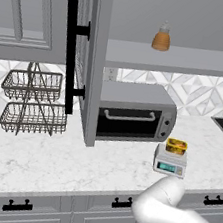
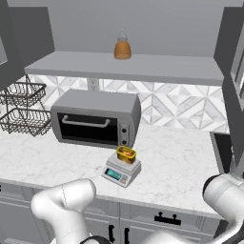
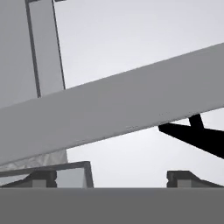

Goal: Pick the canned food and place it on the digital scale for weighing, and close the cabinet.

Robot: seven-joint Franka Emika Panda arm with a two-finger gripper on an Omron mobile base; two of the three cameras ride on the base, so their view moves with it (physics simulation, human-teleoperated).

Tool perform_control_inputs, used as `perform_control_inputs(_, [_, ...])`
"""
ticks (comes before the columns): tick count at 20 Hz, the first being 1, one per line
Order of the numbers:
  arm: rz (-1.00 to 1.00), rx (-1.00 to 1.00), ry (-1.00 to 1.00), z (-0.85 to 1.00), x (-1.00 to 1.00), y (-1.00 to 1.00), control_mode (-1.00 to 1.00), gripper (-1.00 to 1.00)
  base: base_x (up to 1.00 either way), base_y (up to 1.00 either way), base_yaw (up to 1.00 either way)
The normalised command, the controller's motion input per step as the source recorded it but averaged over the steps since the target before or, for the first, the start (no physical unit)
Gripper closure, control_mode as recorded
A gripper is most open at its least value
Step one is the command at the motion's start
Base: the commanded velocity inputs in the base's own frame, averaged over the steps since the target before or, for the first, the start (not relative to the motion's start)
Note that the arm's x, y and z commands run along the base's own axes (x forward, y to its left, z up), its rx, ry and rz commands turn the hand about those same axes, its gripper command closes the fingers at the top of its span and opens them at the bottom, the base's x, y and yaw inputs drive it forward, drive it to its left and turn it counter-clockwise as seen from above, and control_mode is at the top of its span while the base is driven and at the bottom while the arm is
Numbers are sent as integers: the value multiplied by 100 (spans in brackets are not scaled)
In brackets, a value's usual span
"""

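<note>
The canned food (image 1: 176, 146) already sits on top of the digital scale (image 1: 170, 163), which stands on the tabletop (image 1: 50, 160) just in front of the toaster oven (image 1: 133, 114). The cabinet (image 1: 93, 60) door to the oven's left stands open, edge-on; it looks stiff and hinged, best pushed on its flat panel or hooked by the long black bar handle (image 1: 69, 56). The claw (image 3: 111, 177) shows 2 fingertips well apart, spread and holding nothing, close against a grey door edge.

You're looking at a home kitchen: marble desk (image 1: 50, 165), toaster oven (image 1: 133, 114), patterned tile backsplash (image 2: 181, 107), grey wall cabinet (image 1: 91, 55), wire baskets (image 1: 31, 101), drawers (image 1: 68, 210) below.
</note>
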Motion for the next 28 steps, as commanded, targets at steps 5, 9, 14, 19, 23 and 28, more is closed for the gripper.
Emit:
perform_control_inputs(5, [0, -14, -31, 87, -22, 77, -100, -100, 0, 0, 0])
perform_control_inputs(9, [-2, -14, -31, 84, -29, 71, -100, -100, 0, 0, 0])
perform_control_inputs(14, [-4, -19, -27, 76, -17, 95, -100, -100, 0, 0, 0])
perform_control_inputs(19, [-6, -20, -15, 61, -4, 95, -100, -100, 0, 0, 0])
perform_control_inputs(23, [-4, -16, -24, 89, 0, 72, -100, -100, 0, 0, 0])
perform_control_inputs(28, [-1, -12, -35, 92, 0, 67, -100, -100, 0, 0, 0])
